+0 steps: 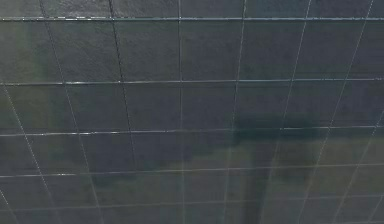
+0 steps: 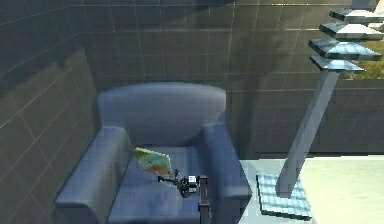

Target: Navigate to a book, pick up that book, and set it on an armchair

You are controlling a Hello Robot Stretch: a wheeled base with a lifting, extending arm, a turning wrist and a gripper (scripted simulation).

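Forward: dark tiles (image 1: pixel 150 100); arm side: gripper (image 2: pixel 180 183) at book (image 2: pixel 153 159) over armchair (image 2: pixel 160 110) (cannot tell if held).

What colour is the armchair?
The armchair is a plain dull blue-grey, seen best in the arm side view.

Book (image 2: pixel 153 159): thin, flat, greenish cover with a yellow patch, tilted, over the armchair's seat cushion toward the arm on the view's left. It sits at the finger end of my gripper (image 2: pixel 172 179); can't tell if I hold it or if it rests on the cushion. Armchair (image 2: pixel 160 110): blue-grey, padded, rounded back, thick arms, facing me.
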